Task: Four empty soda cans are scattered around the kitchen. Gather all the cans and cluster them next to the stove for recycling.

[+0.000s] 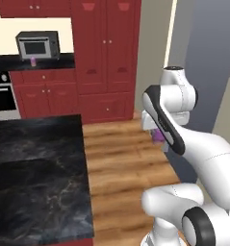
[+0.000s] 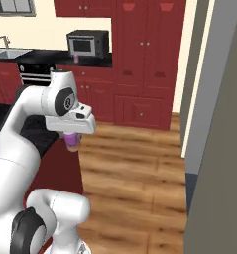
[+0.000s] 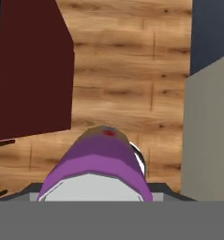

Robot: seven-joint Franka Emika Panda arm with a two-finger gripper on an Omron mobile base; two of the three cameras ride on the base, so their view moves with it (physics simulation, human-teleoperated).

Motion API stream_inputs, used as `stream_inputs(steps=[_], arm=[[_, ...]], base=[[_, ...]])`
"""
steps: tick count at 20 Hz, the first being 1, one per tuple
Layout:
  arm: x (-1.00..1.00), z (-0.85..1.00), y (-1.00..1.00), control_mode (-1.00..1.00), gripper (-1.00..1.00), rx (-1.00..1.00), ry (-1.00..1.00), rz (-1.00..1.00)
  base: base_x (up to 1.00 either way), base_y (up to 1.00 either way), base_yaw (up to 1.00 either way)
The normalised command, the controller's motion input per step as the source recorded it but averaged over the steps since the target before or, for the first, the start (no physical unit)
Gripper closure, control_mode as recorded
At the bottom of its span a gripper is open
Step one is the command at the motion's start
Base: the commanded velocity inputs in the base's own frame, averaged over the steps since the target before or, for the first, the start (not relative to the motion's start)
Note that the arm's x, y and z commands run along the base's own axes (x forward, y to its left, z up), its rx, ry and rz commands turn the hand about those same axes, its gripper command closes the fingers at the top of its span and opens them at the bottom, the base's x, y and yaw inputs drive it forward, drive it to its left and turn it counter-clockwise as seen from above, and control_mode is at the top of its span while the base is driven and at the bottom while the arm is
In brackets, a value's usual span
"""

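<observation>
Gripper hangs below the white hand, pointing down over the wood floor, and it's clamped on a purple soda can. From the right base view the can pokes out just under the hand; from the left base view a sliver of purple peeks from behind the forearm. Looking along the hand, the can fills the lower middle, purple body running away from the lens to its orange-brown end, with bare planks beyond it, so it's carried in the air, touching nothing but the fingers.

Out from there: just beside the held can stands the end of a dark red island with a black marbled top, its red side panel taking up the left of the hand view. On the other side, a grey wall edge stands close to the can, so the hand sits in the gap between island and wall.

Further off, across the floor, tall dark red cabinets run along the back wall. To their left, a black counter carries a microwave, and a second purple can stands right in front of it. Below that counter's left end, a black glass-door oven. Farther left, in the right base view, a sink with its faucet.
</observation>
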Motion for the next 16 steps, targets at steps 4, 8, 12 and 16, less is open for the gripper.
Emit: stream_inputs(steps=[4, 8, 12, 16], arm=[[0.0, 0.0, 0.0, 1.0, 1.0, 0.0, 0.0, 0.0], [0.0, 0.0, 0.0, 1.0, 1.0, 0.0, 0.0, 0.0], [0.0, 0.0, 0.0, 1.0, 1.0, 0.0, 0.0, 0.0], [0.0, 0.0, 0.0, 1.0, 1.0, 0.0, 0.0, 0.0]], base=[[1.0, -0.37, 0.0], [1.0, -0.35, 0.0], [0.97, -0.21, 0.0], [0.93, -0.13, 0.0]])
